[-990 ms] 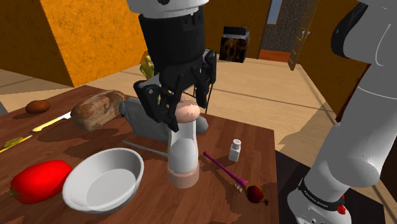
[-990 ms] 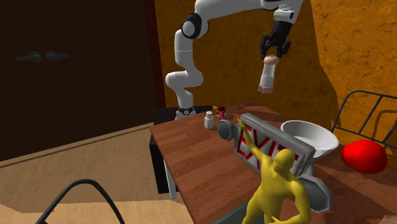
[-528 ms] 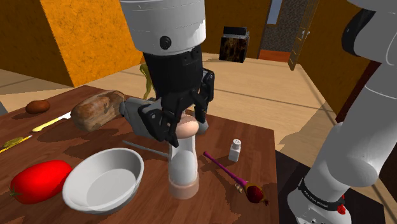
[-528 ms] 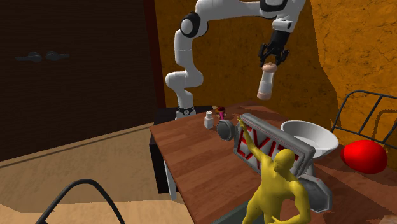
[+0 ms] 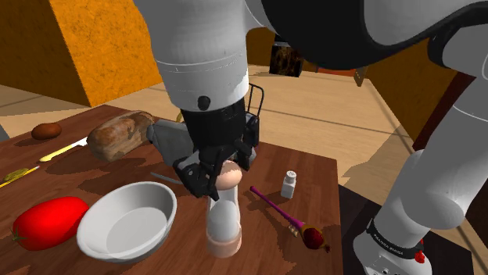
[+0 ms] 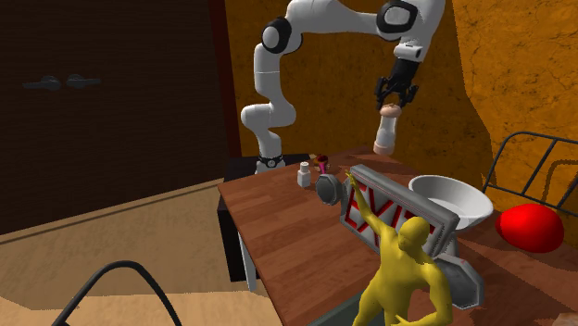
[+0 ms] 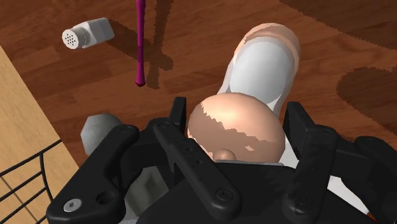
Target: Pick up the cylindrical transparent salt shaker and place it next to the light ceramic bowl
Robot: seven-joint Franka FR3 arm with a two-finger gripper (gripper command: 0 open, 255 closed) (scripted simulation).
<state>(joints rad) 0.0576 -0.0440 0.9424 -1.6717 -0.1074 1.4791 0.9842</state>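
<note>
- The tool is seen clamped on the rounded pinkish cap of the salt shaker; both fingers are pressed against the cap.
- The salt shaker, a whitish cylinder with a pinkish base, is held upright just beside the white bowl.
- There is no contact between its base and the wooden tabletop.
- A small white shaker is noted farther from the bowl, past the held one, with a purple spoon lying between.
- A red rounded object is set just beside the bowl's opposite side.
</note>
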